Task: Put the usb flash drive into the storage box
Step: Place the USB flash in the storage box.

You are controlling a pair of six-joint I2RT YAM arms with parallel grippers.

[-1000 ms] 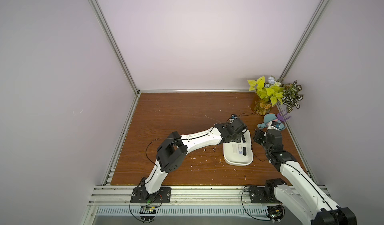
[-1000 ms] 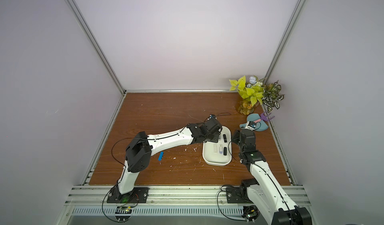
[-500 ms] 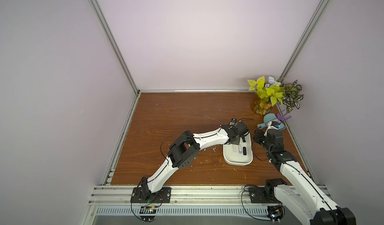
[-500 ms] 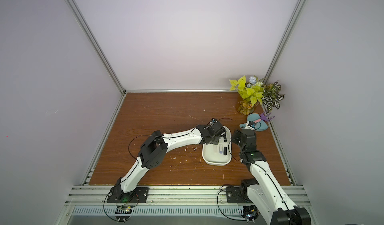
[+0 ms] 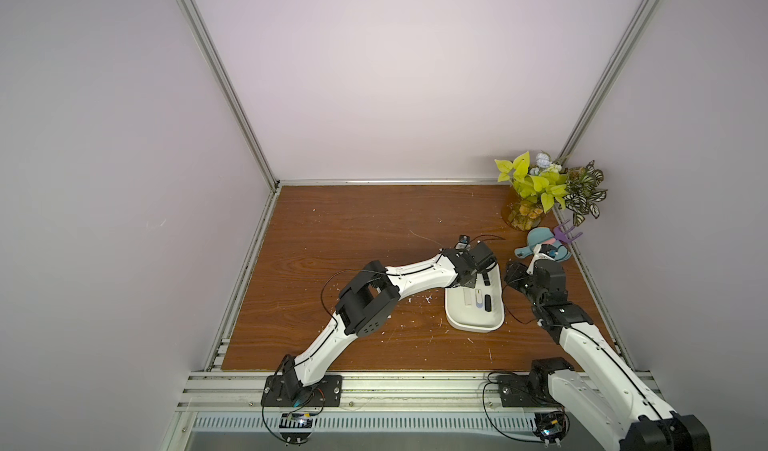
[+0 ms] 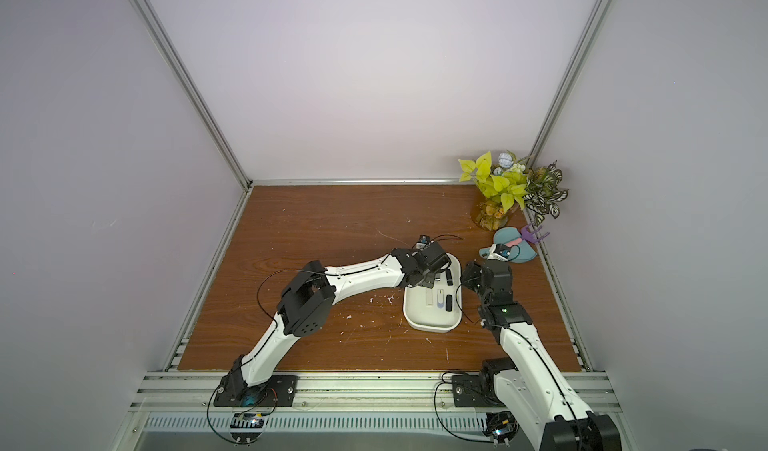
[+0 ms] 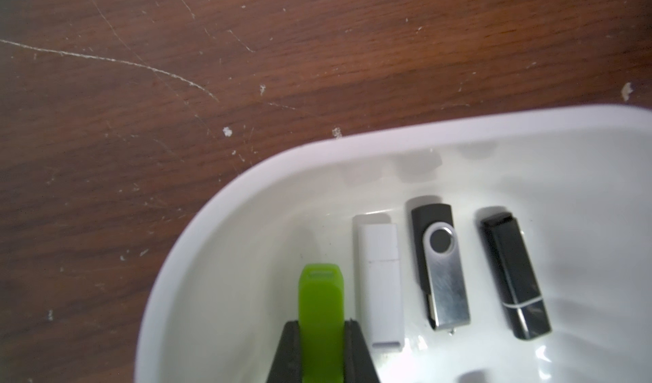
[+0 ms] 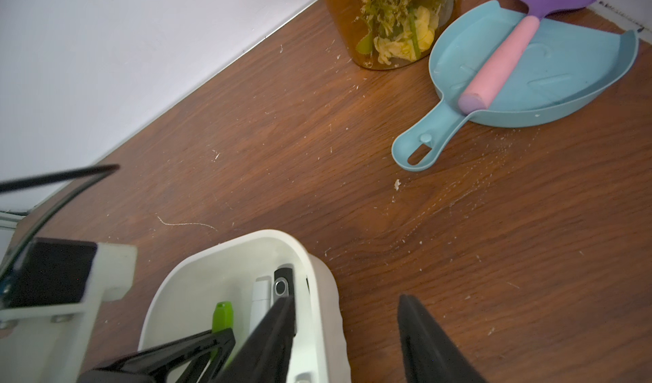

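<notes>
In storage box [image 7: 218,201], left fingers [image 7: 289,353] tight on green usb flash drive [image 7: 321,300]; right fingers [image 8: 430,342] apart.

You're in a lab robot cell: blank walls [image 5: 395,74] and aluminium framing [image 5: 220,79] enclose the worktop [image 5: 353,220], arms [image 5: 415,276] bolted to its front rail [image 5: 415,386].

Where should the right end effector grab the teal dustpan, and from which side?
Take the dustpan by its handle: narrow, lying flat on the table, sticking out clear of the bowl. Come from above, jaws across its width. The bowl looks too wide, and a pink-handled rake lies in it.
</notes>
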